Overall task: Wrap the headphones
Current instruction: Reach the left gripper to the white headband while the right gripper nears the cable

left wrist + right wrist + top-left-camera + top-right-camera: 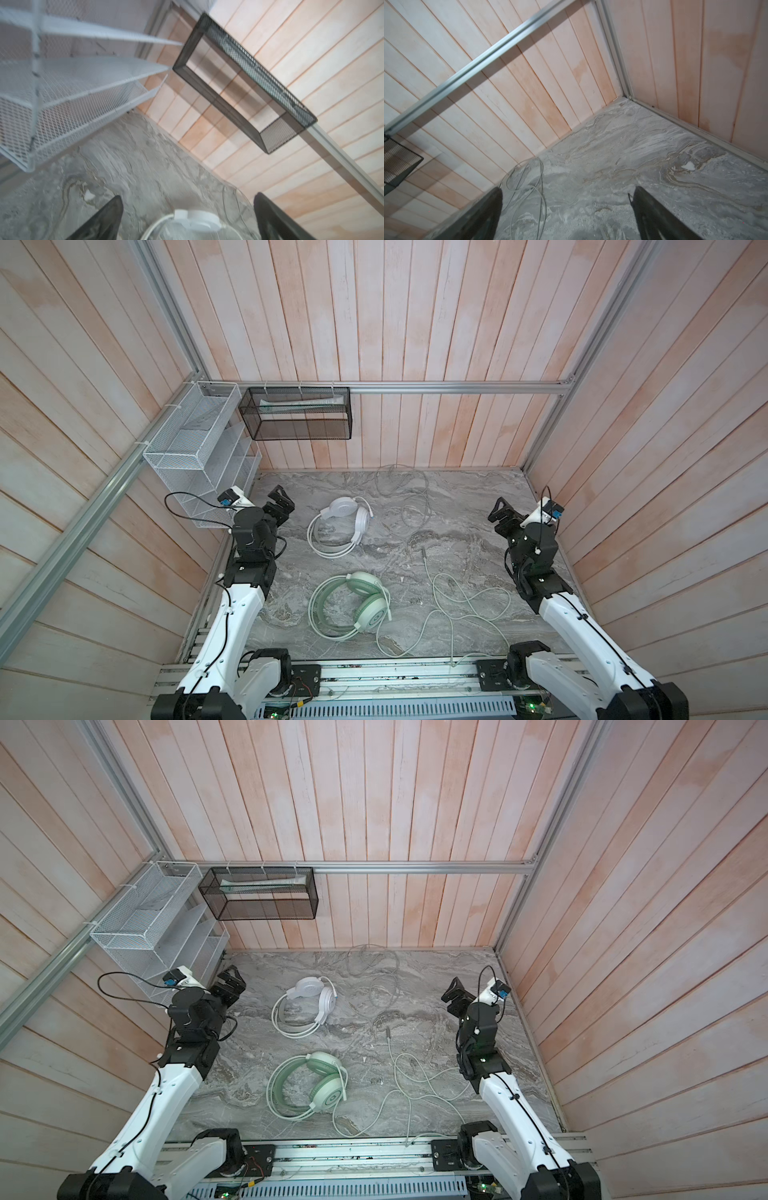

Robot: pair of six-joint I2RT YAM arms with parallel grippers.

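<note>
Two headphones lie on the grey marble table (478,497) in both top views. The white headphones (343,506) (309,986) lie toward the back, and their thin cable (427,489) is loose in loops to their right. The mint green headphones (376,612) (330,1094) lie nearer the front, their cable trailing right to a plug (424,554). My left gripper (280,499) (230,979) hovers open to the left of the white pair. In the left wrist view a white earcup (197,220) shows beyond the left gripper (188,195), untouched. My right gripper (500,510) (566,188) is open at the right edge, holding nothing.
A white mesh rack (195,456) hangs on the left wall close to my left arm. A black mesh basket (299,414) with a tube in it hangs on the back wall. Wooden walls close in three sides. A metal rail (374,672) runs along the front.
</note>
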